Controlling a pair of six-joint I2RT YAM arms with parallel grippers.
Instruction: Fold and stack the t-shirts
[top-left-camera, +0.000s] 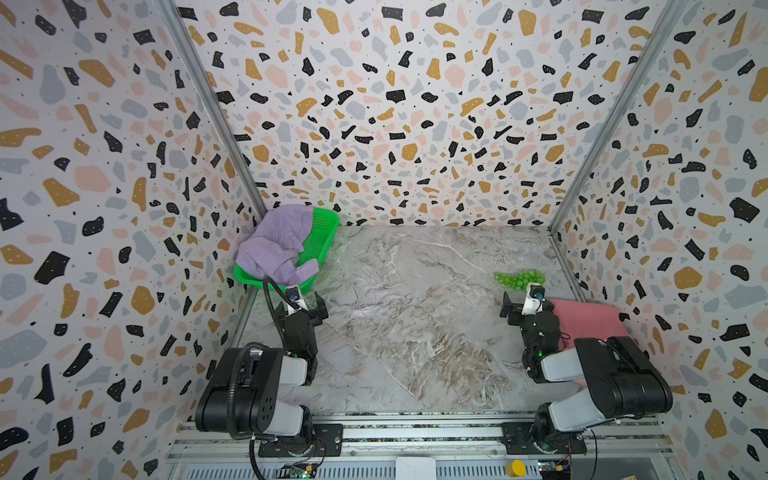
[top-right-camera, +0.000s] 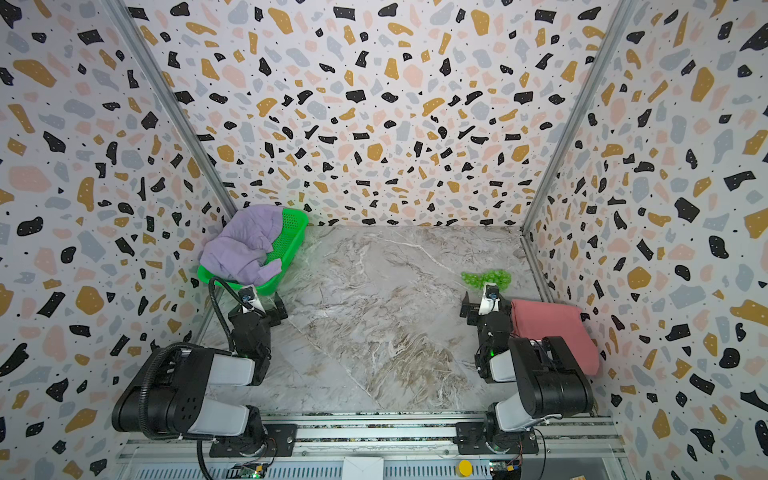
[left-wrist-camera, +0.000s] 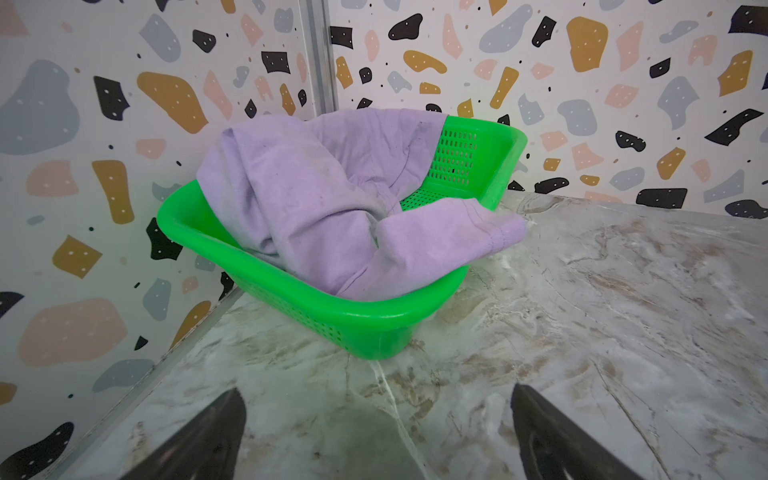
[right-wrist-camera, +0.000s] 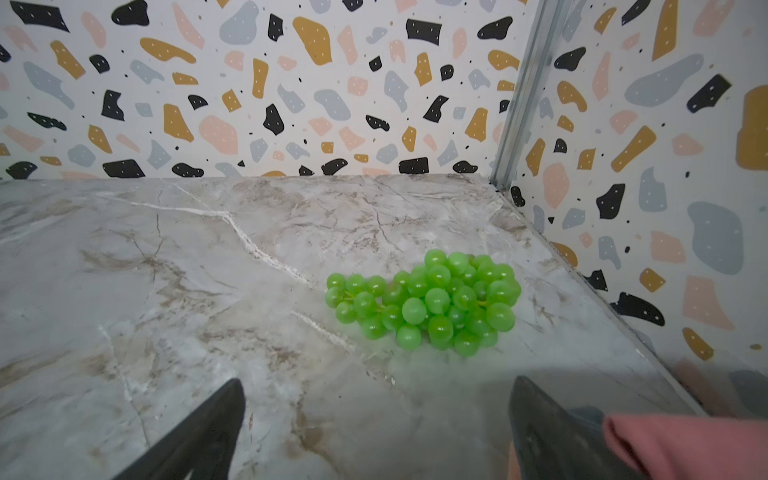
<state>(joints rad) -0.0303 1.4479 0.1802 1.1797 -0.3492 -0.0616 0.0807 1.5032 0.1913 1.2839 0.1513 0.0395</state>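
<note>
Left end effector (left-wrist-camera: 376, 390) gapes before the crumpled lilac t-shirt (left-wrist-camera: 311, 195).

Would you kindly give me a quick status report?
Left gripper open, empty; right gripper open, empty. Lilac t-shirt crumpled in green basket; coral-red t-shirt folded beside right gripper. Green balls ahead of it.

We see marble tabletop (top-left-camera: 415, 311) free mid; bright green plastic mesh basket (top-left-camera: 326, 224) blocks far-left corner, green ball cluster (top-left-camera: 519, 277) far right.
</note>
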